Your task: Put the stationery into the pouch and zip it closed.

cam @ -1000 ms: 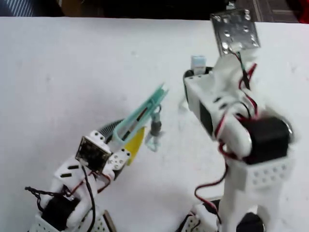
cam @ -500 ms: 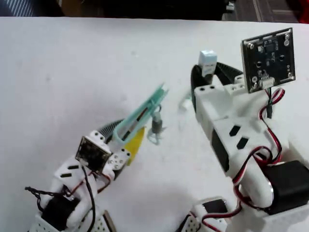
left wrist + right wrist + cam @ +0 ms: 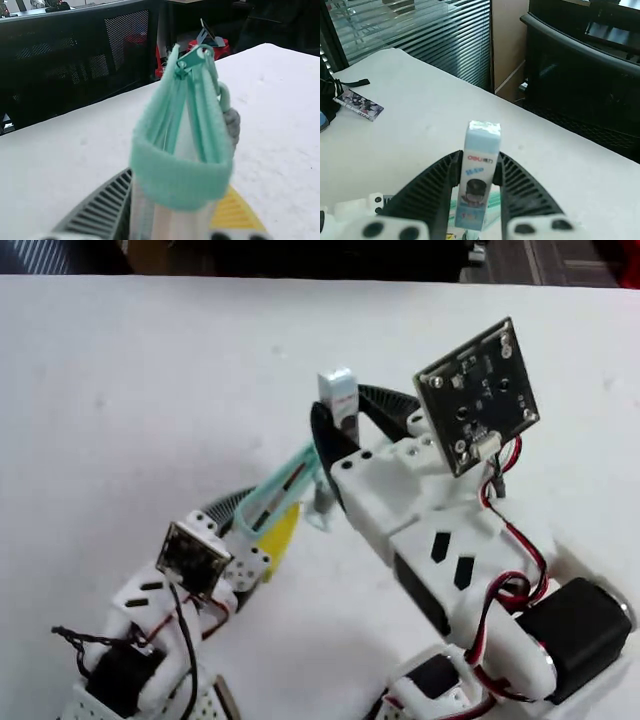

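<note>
The right gripper [image 3: 480, 161] is pressed together on a small pale-blue eraser [image 3: 482, 137], which is pinched by its lower half and kept upright, so that its free end is left clear of the jaws. In the high view the right gripper [image 3: 345, 412] and the eraser [image 3: 337, 390] are seen raised above the desk [image 3: 150, 370], just beside the far end of the pouch [image 3: 283, 492]. This placement is judged to serve the insertion: the eraser is carried where it can be lowered into the pouch's mouth.

The left gripper [image 3: 167, 222] is clamped on the near end of the teal pouch [image 3: 182, 150], which is lifted off the desk and angled up and away from that arm. The two zipper edges are seen parted along the top, so the pouch is judged to be held as a steady, open receptacle. A grey tag [image 3: 231, 122] hangs at the pouch's side. Whether other stationery already lies inside cannot be told. The zip is not yet closed.
</note>
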Available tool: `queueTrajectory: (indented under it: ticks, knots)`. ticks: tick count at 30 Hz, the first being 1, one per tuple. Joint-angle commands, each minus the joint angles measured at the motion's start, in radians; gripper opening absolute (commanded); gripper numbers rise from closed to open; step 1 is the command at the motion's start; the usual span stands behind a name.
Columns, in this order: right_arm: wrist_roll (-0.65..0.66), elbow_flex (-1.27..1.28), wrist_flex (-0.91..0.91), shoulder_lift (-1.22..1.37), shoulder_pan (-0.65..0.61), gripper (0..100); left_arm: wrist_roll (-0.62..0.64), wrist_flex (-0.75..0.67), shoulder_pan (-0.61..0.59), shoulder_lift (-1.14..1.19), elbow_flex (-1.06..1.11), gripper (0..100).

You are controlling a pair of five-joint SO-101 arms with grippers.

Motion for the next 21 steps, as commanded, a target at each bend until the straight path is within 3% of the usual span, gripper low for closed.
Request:
queueTrajectory:
  ticks: [1,15,21]
  knots:
    - [0.005,-0.025,-0.025,-0.012,-0.01,1.6,-0.005,0.002,0.013,-0.004,-0.006,17]
    - [0.0,-0.02,-0.127,-0.004,-0.01,1.6,-0.005,0.002,0.013,-0.004,-0.006,17]
    - [-0.002,0.203,-0.311,-0.007,-0.012,1.6,-0.005,0.002,0.013,-0.004,-0.006,17]
